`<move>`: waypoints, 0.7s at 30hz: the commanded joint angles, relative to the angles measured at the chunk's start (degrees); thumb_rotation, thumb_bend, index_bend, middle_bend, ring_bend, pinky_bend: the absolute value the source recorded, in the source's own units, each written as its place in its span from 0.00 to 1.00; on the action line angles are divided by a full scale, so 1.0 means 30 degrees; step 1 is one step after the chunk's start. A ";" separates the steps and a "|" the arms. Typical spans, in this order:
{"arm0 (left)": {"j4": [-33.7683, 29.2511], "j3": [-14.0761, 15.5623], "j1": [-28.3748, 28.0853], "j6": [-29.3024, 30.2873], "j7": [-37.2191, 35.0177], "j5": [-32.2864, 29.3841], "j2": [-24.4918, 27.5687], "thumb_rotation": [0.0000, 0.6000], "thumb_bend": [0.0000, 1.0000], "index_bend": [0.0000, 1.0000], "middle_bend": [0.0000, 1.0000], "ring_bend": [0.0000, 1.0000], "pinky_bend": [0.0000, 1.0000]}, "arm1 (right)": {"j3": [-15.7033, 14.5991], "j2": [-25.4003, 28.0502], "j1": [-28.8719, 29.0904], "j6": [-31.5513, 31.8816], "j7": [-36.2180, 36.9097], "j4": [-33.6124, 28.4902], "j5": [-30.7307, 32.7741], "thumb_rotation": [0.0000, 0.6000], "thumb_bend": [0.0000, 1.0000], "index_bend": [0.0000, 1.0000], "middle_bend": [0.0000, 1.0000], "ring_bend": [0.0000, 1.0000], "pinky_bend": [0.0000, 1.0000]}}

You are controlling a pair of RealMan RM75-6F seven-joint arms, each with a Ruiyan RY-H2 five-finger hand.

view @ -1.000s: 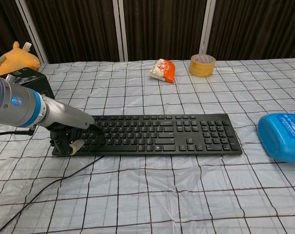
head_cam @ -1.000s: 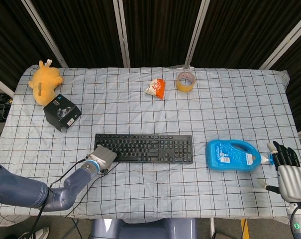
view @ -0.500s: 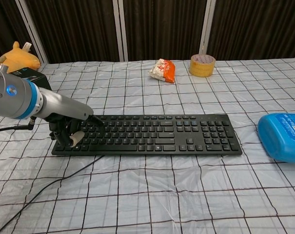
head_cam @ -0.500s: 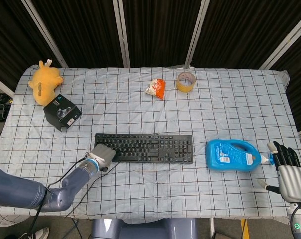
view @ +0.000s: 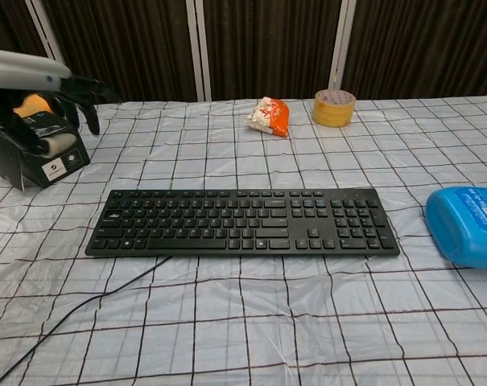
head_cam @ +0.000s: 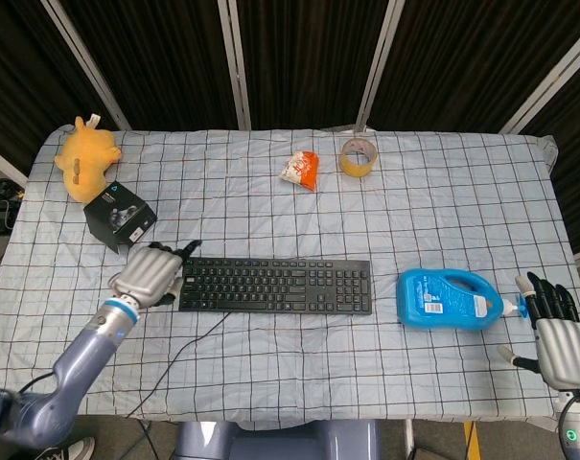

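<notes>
My left hand (head_cam: 150,271) hangs in the air just off the left end of the black keyboard (head_cam: 275,286), holding nothing, its fingers loosely apart and pointing mostly sideways. In the chest view the left hand (view: 46,108) shows high up, in front of the black box (view: 40,157), well clear of the keyboard (view: 243,223). My right hand (head_cam: 558,335) rests at the table's right front corner with fingers stretched out, empty, just right of the cap of the blue detergent bottle (head_cam: 448,299), which lies on its side.
A yellow plush toy (head_cam: 83,158) and the black box (head_cam: 120,217) sit at the back left. An orange snack packet (head_cam: 301,170) and a tape roll (head_cam: 358,157) lie at the back middle. The keyboard's cable (view: 90,301) trails to the front edge.
My left hand has lifted off the keyboard's left end and moved up and to the left. The keyboard's left end has not moved. The right hand has not moved.
</notes>
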 commanded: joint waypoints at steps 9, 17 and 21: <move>0.2335 0.4619 1.0229 1.0018 -0.1426 1.0750 0.0142 1.00 0.03 0.00 0.00 0.00 0.00 | -0.0041 -0.0020 -0.0053 0.0258 -0.0350 0.0020 -0.0249 1.00 0.05 0.03 0.00 0.00 0.00; 0.6480 0.4051 1.3458 1.0940 -0.3397 1.1736 -0.1338 1.00 0.02 0.00 0.00 0.00 0.00 | -0.0109 -0.0248 -0.0058 0.0641 -0.0391 0.0334 -0.0844 1.00 0.05 0.03 0.00 0.00 0.00; 0.7103 0.3575 1.4058 1.0513 -0.3826 1.2053 -0.1399 1.00 0.02 0.00 0.00 0.00 0.00 | -0.0110 -0.0347 -0.0067 0.0712 -0.0343 0.0489 -0.0918 1.00 0.05 0.03 0.00 0.00 0.00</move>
